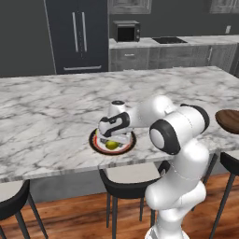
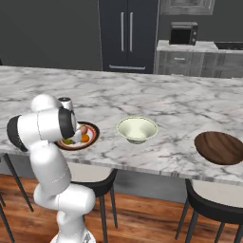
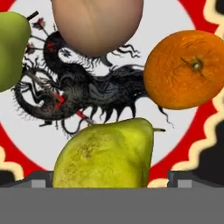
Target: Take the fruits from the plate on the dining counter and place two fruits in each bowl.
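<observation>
Green fruit (image 3: 11,50) cut off at edge

fridge (image 1: 78,35): dark, back wall | microwave (image 1: 126,31) | stools (image 1: 125,186): black | floor (image 1: 70,219): wood

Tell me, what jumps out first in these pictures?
The white robot arm's pincer hangs open right over the round black-rimmed plate near the front edge of the white marble counter. Seen from the hand, a yellow-green pear-shaped fruit sits between its tips, with an orange fruit and a tan-brown fruit on the plate beside it.
</observation>
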Controlling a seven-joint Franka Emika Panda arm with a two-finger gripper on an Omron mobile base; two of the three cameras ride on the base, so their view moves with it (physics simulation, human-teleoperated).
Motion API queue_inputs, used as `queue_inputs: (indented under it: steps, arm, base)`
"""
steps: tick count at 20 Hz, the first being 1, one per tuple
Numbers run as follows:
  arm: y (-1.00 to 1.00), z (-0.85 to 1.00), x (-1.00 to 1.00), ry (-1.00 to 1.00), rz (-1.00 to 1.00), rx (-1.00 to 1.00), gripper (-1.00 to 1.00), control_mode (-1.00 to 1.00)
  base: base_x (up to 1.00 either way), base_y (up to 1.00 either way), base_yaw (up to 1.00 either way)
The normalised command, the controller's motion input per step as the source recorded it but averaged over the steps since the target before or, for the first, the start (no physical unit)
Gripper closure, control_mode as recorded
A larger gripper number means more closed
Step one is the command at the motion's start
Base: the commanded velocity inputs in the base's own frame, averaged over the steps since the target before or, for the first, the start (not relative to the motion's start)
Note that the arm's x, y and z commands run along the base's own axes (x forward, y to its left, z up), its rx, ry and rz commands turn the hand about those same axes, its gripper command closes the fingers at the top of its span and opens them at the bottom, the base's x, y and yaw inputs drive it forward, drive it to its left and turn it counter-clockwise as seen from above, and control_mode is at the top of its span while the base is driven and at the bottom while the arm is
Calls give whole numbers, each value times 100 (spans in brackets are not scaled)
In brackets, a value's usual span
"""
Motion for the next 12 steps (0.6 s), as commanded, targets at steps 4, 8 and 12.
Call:
queue_inputs:
  steps: [4,8,12]
  arm:
    - [1,-33,0,0,0,0,-100,-100]
    - [0,-1,0,0,0,0,-100,-100]
    - [0,-1,0,2,0,0,100,-100]
  base:
    - [0,0,0]
    - [0,0,0]
    - [0,0,0]
